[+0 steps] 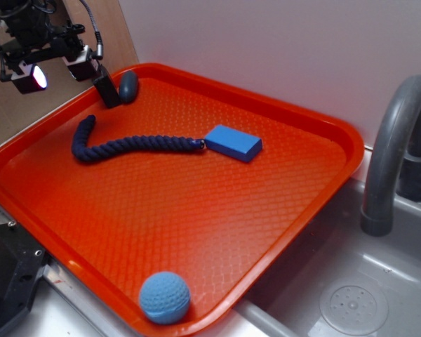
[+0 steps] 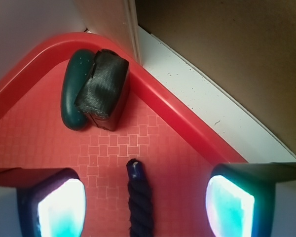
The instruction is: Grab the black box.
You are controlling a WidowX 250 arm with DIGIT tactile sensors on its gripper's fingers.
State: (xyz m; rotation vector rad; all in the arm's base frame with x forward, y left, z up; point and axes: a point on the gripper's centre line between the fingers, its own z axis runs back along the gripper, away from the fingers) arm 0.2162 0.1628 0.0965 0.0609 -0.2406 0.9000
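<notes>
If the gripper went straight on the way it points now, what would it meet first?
Likely the end of the dark blue rope between the open gripper's fingers, then tray floor; the black box lies farther ahead. Depth unclear.

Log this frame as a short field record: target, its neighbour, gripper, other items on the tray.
target: black box, in the tray's far corner
neighbour: dark oval pebble, touching the box's side
gripper: gripper open, empty, short of the box
surface: orange tray
others: navy rope, blue box, blue ball
</notes>
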